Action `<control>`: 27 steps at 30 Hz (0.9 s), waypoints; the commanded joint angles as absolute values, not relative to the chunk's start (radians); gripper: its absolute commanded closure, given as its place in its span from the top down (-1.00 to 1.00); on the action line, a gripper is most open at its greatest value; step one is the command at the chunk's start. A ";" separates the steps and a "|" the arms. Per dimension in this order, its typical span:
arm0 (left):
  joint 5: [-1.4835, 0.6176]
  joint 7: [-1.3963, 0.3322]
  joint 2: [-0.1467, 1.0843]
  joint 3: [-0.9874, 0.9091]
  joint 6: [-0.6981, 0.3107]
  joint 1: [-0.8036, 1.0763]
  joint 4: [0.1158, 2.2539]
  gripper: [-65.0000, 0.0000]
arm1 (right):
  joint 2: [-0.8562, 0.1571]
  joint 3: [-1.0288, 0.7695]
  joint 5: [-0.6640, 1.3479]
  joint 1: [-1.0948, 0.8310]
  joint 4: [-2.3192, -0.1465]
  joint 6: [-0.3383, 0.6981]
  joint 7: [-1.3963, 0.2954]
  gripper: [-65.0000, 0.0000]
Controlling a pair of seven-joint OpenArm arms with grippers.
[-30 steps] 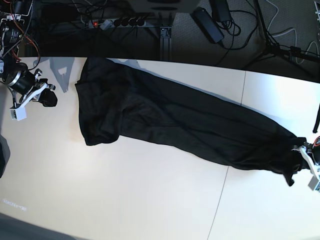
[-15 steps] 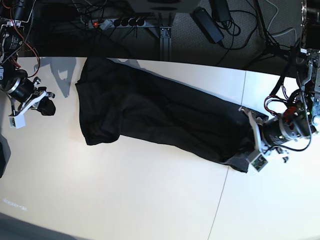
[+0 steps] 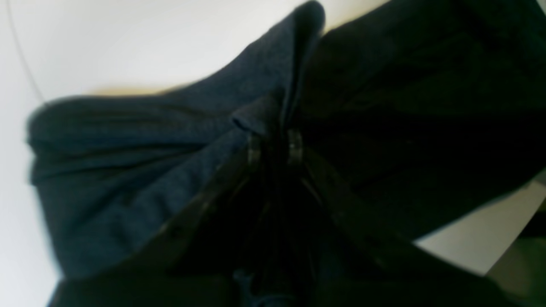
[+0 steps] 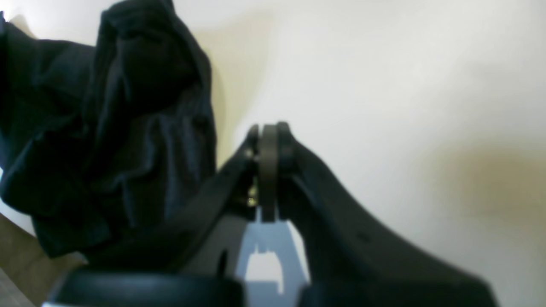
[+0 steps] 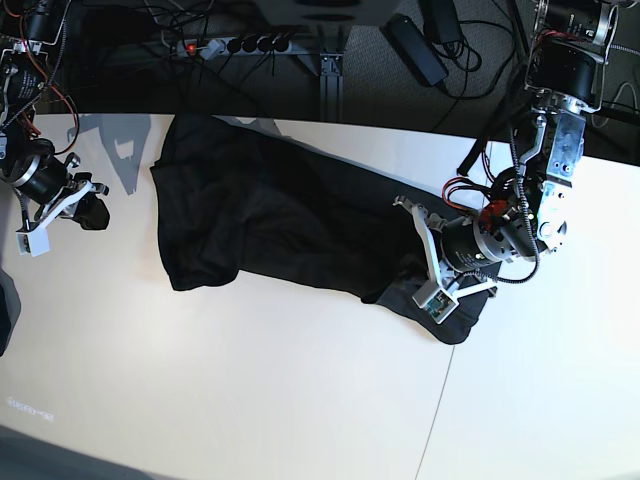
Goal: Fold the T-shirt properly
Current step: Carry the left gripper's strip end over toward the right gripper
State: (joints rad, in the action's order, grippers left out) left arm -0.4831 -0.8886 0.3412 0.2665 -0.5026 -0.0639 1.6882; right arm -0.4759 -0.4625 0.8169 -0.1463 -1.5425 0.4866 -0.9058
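The black T-shirt (image 5: pixel 260 220) lies plain side up across the far half of the table, bunched at its right end. My left gripper (image 5: pixel 428 272) is shut on that right end and holds it over the shirt's middle. In the left wrist view the gripper (image 3: pixel 273 145) pinches a fold of dark fabric (image 3: pixel 140 170). My right gripper (image 5: pixel 45 215) is shut and empty at the table's left edge, apart from the shirt. In the right wrist view its closed gripper (image 4: pixel 268 140) is over bare table, with black fabric (image 4: pixel 128 128) to the left.
The pale table (image 5: pixel 250 380) has a seam line (image 5: pixel 440 400) running front to back on the right. Behind the far edge lie a power strip (image 5: pixel 245 45), a black adapter (image 5: pixel 415 45) and cables. The left arm's body (image 5: pixel 520 225) stands over the table's right side.
My left gripper has dragged the shirt's right end leftwards from the table's right edge to near the middle, so the shirt is shorter. The right arm has barely moved.
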 commanded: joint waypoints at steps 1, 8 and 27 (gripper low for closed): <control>-0.496 -0.871 0.340 0.266 -0.495 -0.083 1.691 -1.00 | -0.495 -0.471 0.830 -0.136 -1.558 0.550 -0.891 -1.00; -0.495 -0.900 0.329 0.362 -0.509 -0.083 1.686 -0.04 | -0.495 -0.471 0.830 -0.136 -1.557 0.550 -0.891 -1.00; -0.499 -0.894 0.313 0.398 -0.478 -0.086 1.761 -0.04 | -0.495 -0.471 0.806 -0.136 -1.557 0.550 -0.886 0.10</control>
State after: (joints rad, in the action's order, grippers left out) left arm -0.4896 -0.9119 0.3099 0.4011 -0.4965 -0.0673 1.7451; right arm -0.4759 -0.4625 0.7921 -0.1467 -1.5425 0.4866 -0.9058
